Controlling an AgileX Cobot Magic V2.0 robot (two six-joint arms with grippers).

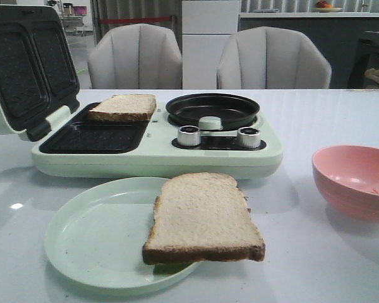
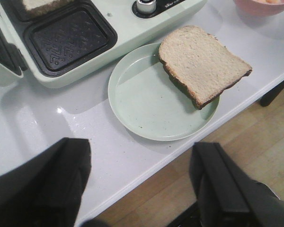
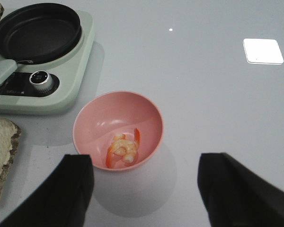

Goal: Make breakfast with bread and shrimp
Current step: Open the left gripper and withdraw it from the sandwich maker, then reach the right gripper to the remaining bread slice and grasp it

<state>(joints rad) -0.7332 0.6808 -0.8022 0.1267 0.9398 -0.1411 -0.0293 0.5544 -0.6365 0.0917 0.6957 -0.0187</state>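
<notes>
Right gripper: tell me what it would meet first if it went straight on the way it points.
Likely the pink round bowl holding the orange-pink shrimp, which lies ahead between the open right gripper's black fingers; depth is uncertain.

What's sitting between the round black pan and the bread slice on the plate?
In the front view, two silver knobs on the appliance's front edge sit between the pan and the bread slice on the plate.

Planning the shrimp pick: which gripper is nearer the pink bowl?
Right. The right gripper hangs open just over the pink bowl holding the shrimp. The left gripper hangs open near the plate, the bowl far across it.
</notes>
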